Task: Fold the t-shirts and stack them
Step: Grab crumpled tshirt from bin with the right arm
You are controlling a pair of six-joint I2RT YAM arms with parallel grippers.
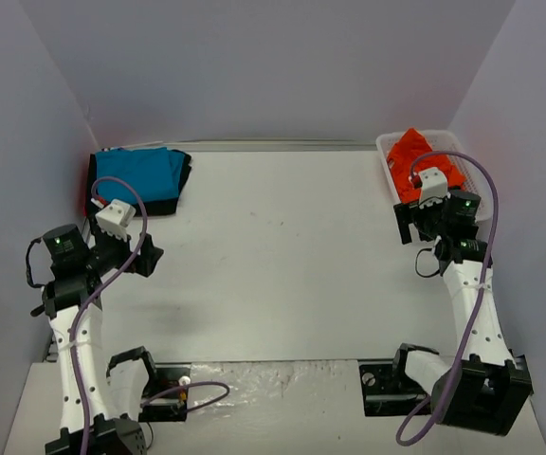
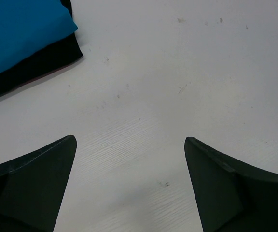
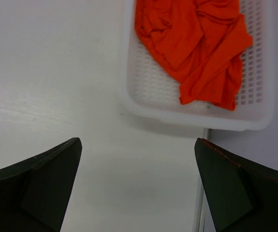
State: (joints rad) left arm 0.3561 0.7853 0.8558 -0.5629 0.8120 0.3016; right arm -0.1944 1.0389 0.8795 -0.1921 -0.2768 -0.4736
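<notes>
**Get the orange shirt out of the basket**

The orange-red shirt (image 3: 192,48) lies in a crumpled heap inside the white basket (image 3: 129,96), at the far right of the desk (image 1: 282,246). The right claw (image 3: 139,183) hangs just in front of the basket, spread wide and holding nothing. The left claw (image 2: 129,183) is spread wide too. It is over bare desk near the far left corner, where the blue shirt (image 2: 18,34) lies folded on top of the black shirt (image 2: 37,67).

I think the next job is to lift the orange shirt out and lay it flat on the desk. The right claw should go over the basket wall and come down on a thick bump of cloth. It should pinch only cloth, not the holes in the basket floor. A slow, straight lift would be best, or the basket may come up too.

The heap is longer one way than the other. Its long way runs from the far end of the basket to the near end. One loose flap reaches the middle of the near wall. I cannot see a neck hole or sleeves, so I cannot tell which way the shirt points.
</notes>
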